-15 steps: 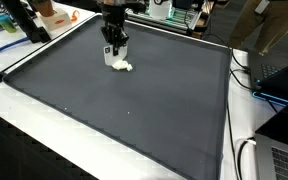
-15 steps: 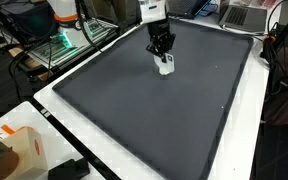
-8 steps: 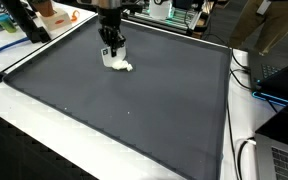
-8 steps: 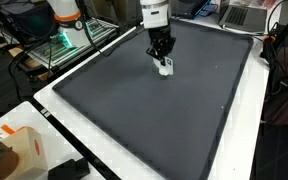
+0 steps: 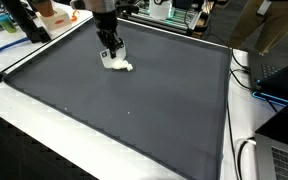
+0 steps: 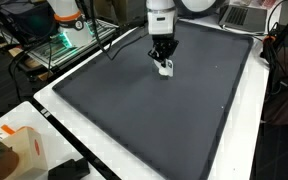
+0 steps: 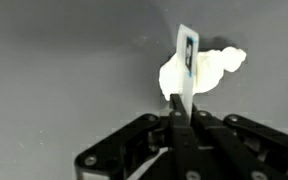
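The gripper (image 7: 181,108) is seen clamped on a thin white tag (image 7: 186,52) standing upright against a white lumpy object (image 7: 202,70), which lies on the dark mat (image 5: 154,110) directly beneath it, so the step in hand is judged to be a pinch-hold low over the mat. The next move is judged to call for a steady pinch, since only the tag is held. The tag and the closed jaws are shown in the wrist view and both exterior views. The object's place on the mat is given in the first exterior view, where the tag can also be made out.
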`<state>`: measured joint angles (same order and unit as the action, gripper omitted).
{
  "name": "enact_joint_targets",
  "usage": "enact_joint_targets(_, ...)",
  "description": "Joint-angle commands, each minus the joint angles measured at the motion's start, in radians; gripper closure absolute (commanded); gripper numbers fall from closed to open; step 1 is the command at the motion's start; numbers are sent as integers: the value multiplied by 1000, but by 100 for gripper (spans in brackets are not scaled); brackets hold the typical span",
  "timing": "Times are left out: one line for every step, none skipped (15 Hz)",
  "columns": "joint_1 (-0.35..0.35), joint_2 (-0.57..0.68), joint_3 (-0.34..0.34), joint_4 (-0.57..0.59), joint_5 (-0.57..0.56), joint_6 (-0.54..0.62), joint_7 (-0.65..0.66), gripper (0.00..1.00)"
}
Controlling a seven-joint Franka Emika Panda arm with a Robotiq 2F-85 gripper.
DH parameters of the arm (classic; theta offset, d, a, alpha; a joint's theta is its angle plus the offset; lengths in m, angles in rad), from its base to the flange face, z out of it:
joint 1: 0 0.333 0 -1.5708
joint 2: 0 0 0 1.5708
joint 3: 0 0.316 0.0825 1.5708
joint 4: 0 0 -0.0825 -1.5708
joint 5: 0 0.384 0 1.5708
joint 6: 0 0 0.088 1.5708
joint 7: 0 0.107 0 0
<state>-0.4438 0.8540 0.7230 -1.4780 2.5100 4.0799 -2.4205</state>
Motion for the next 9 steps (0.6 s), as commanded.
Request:
enact_joint_targets(1,147,21,78,0,105,-3,99)
enact_joint_targets(-6,163,41,91,-1,120,-7,99)
enact_joint_targets(-12,177,59,111,-2,140,-5,99)
enact_joint_targets(-17,184,74,128,-3,152,-3,99)
enact_joint_targets(6,154,36,141,18,122,-5,99)
enact_joint_targets(4,155,48,152,-3,119,11,99)
enact_joint_targets(8,156,49,167,-2,118,11,99)
enact_joint_targets(17,162,45,185,-2,122,20,99)
enact_joint_targets(21,177,48,208,-2,138,32,99)
